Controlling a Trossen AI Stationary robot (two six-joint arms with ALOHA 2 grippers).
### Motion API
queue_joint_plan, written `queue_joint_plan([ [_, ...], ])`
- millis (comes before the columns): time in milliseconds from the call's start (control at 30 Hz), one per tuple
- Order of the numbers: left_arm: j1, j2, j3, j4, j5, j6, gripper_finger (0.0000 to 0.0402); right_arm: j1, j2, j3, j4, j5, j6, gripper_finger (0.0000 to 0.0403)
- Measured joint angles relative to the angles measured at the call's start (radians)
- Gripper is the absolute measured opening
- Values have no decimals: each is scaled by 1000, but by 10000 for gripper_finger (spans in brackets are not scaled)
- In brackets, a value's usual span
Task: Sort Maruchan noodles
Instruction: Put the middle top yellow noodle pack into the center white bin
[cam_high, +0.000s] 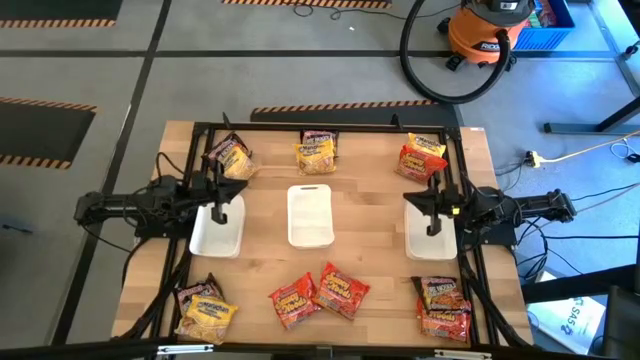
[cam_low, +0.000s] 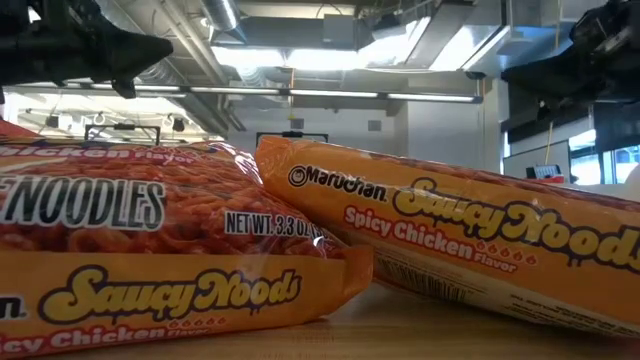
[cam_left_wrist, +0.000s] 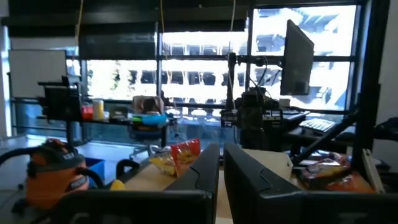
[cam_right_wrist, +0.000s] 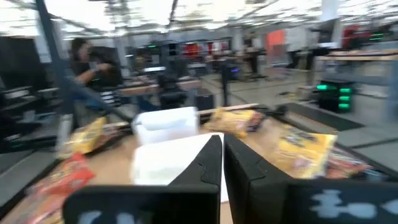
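Note:
Maruchan noodle packets lie in small heaps around the table: far left (cam_high: 230, 157), far middle (cam_high: 317, 152), far right (cam_high: 422, 157), near left (cam_high: 205, 308), near middle (cam_high: 320, 293) and near right (cam_high: 443, 305). The low view is filled by two red-orange packets (cam_low: 150, 250) (cam_low: 470, 240) lying flat on the wood. My left gripper (cam_high: 224, 205) (cam_left_wrist: 221, 171) hangs shut above the left white tray (cam_high: 215, 238). My right gripper (cam_high: 432, 212) (cam_right_wrist: 222, 165) hangs shut above the right white tray (cam_high: 430, 243). Neither holds anything.
A third white tray (cam_high: 310, 215) lies in the table's middle. A black frame (cam_high: 330, 127) runs round the table's edges. An orange vacuum (cam_high: 487, 35) with its hose stands on the floor beyond the far edge. People sit at desks in the room (cam_right_wrist: 84, 59).

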Motion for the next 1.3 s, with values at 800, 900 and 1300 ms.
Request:
queue_joint_plan([
  [800,84,750,171,382,-45,65,18,-389,527,118,212,-145,-49,1],
  [900,87,835,198,391,-45,66,18,-408,635,183,211,-182,-49,1],
  [1300,148,1177,203,777,176,181,18,-406,1042,498,214,-150,-47,31],
])
